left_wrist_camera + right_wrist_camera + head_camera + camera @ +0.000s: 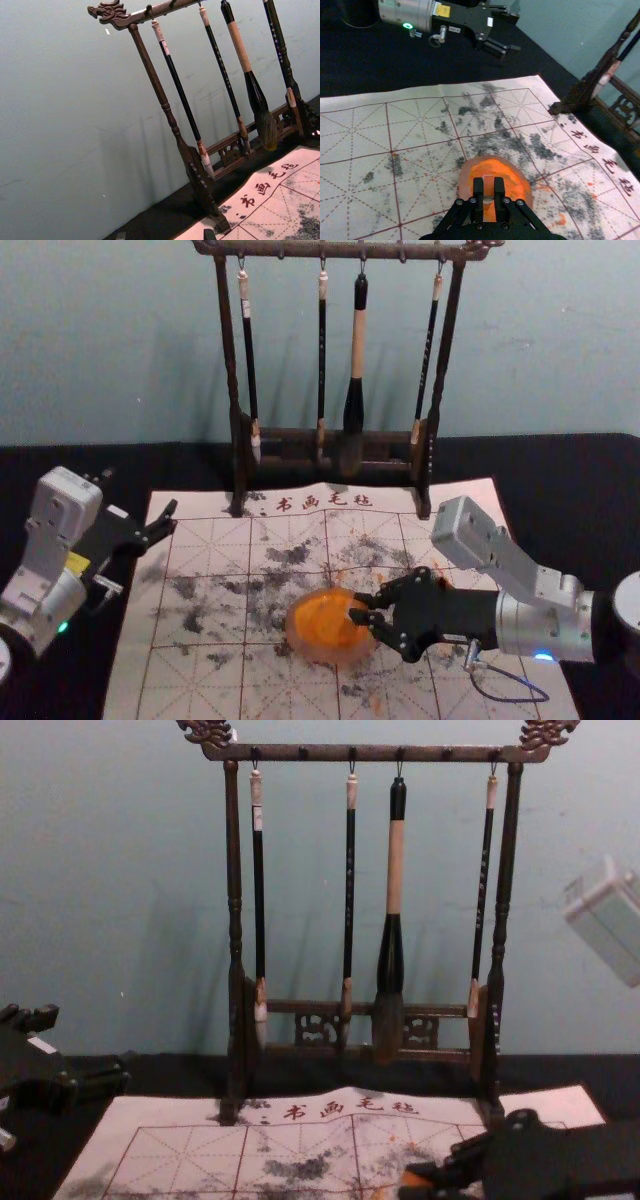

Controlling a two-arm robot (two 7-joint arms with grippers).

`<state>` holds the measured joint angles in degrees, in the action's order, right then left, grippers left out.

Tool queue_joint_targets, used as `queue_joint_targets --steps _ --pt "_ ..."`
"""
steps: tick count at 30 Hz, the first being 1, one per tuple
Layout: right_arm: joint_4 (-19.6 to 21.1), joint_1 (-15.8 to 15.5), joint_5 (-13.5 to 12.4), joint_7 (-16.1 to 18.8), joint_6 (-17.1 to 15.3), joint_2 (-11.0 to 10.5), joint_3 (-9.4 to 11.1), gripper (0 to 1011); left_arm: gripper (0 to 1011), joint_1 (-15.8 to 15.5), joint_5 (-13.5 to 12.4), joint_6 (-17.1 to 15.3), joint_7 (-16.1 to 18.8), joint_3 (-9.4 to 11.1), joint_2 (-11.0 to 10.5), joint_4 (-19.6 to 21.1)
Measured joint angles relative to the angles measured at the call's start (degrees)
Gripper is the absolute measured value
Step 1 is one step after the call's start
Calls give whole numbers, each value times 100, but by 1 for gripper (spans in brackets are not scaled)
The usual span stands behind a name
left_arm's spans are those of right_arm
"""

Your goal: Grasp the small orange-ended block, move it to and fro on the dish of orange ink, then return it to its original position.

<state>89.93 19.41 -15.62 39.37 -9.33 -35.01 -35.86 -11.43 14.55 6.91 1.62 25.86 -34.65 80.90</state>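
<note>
At the very tips of the right gripper (488, 194), we've got a catch: two fingers closed on the small block (488, 183), one to each side, right over the dish of orange ink (319, 628). The chest view picks out an orange end poking from that grip. Is it down in the ink? Can't call that one from these angles!

And here's where it gets tense. The fingers have only a slim bit of block to work with, so a sideways stroke that drags could twist it or pop it loose into the ink. Press too hard and the soft-looking dish might skid or tip, sending orange across the writing mat (200, 670). Stray too wide, and the block could catch the rim or the fingers pick up ink themselves.

Then the trip home: a wet end could drip on the way, and slick fingers may set the block down crooked or off its spot. Further out, the brush rack (237, 455) stands behind the dish, a snag if the arm swings too deep. Off on the robot's left, the left gripper (87, 1043) waits idle beside the mat, its fingers spread around nothing.
</note>
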Motion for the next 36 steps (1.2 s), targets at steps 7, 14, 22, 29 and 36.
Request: queue_joint_targets --steps 7,14,22,29,36 --pt "-47 74 39 31 0 62 -132 90 1001 0 0 0 0 0 0 0" --pt "-209 217 144 51 0 178 -263 90 1001 0 0 0 0 0 0 0" --pt "-442 408 227 62 -9 325 -348 90 1001 0 0 0 0 0 0 0" --pt "-599 558 313 38 -54 434 -377 90 1001 0 0 0 0 0 0 0" --pt "-674 608 335 -55 -133 438 -304 90 1001 0 0 0 0 0 0 0"
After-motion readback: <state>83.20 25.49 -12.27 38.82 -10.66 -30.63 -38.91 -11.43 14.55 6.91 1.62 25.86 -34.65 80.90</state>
